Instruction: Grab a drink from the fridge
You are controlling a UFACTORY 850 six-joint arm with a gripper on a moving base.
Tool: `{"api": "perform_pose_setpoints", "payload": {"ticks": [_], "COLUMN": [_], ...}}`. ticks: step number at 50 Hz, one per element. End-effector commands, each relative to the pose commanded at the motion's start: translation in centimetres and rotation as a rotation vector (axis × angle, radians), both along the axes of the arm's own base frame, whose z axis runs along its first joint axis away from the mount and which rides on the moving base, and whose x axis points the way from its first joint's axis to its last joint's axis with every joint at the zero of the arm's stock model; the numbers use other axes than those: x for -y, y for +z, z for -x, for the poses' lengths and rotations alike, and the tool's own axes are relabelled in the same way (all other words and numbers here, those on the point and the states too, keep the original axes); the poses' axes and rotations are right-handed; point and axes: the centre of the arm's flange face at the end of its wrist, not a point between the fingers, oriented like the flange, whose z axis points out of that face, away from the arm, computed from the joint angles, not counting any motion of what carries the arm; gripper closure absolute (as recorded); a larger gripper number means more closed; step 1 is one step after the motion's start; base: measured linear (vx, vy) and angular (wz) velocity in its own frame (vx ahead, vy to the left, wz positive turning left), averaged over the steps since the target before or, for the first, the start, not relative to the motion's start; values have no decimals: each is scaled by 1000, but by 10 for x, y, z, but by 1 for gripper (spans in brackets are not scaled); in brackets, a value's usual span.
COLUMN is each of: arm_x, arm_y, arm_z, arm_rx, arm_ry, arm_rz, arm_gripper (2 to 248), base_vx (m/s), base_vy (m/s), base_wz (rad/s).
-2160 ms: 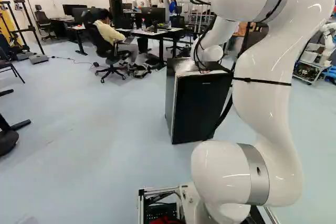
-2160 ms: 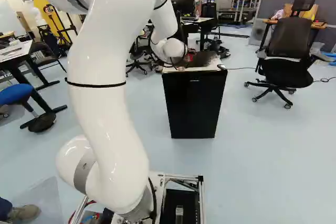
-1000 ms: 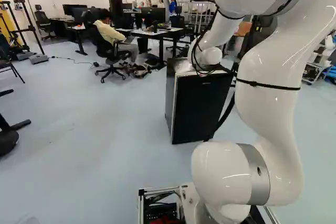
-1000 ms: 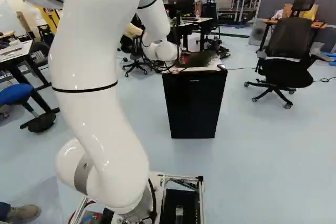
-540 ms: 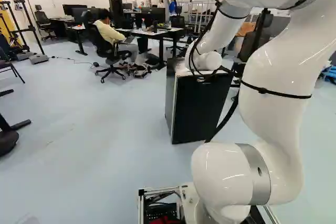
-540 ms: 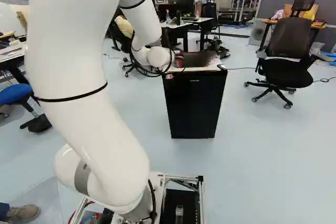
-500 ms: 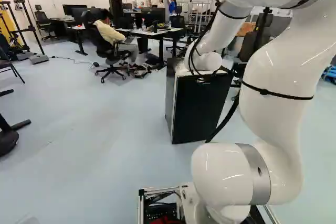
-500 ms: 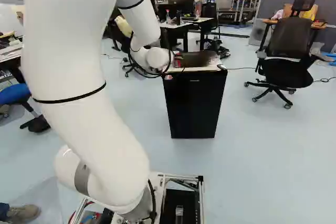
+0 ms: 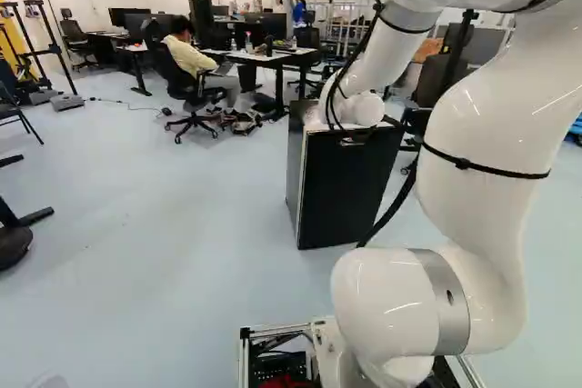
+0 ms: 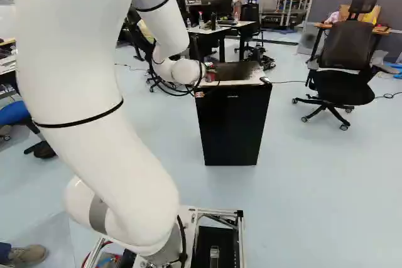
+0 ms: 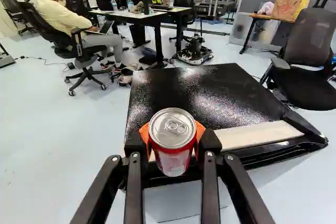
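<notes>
Over the black fridge, in the right base view, my gripper is mostly hidden behind the arm's wrist, a bit of red showing there. From the wrist view, the gripper is shut on a red drink can with a silver top, upright, orange pads at its two sides. Behind the can lies the fridge's dark top, its pale front strip beside the can. Whether the can touches the fridge I cannot tell. The fridge's black front looks closed in both base views.
An office chair stands right of the fridge in the right base view. Beyond the fridge are desks with monitors and bottles. A person sits on a chair back left. Black cables hang beside the arm in the left base view.
The arm has swung, its upper part shifting left in the right base view and its wrist drawing left and a little nearer over the fridge, carrying the can. The base has stayed in place.
</notes>
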Motion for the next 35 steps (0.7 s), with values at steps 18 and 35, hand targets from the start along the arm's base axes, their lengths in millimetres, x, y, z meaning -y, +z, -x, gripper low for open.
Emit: {"api": "perform_pose_setpoints", "payload": {"ticks": [18,35], "arm_x": [0,-3], "arm_y": [0,-1], "arm_z": [0,6], "arm_rx": [0,1], "arm_ry": [0,3], "arm_rz": [0,0], "arm_gripper": [150,150], "base_vx": [0,0], "base_vy": [0,0], "base_wz": [0,0]}}
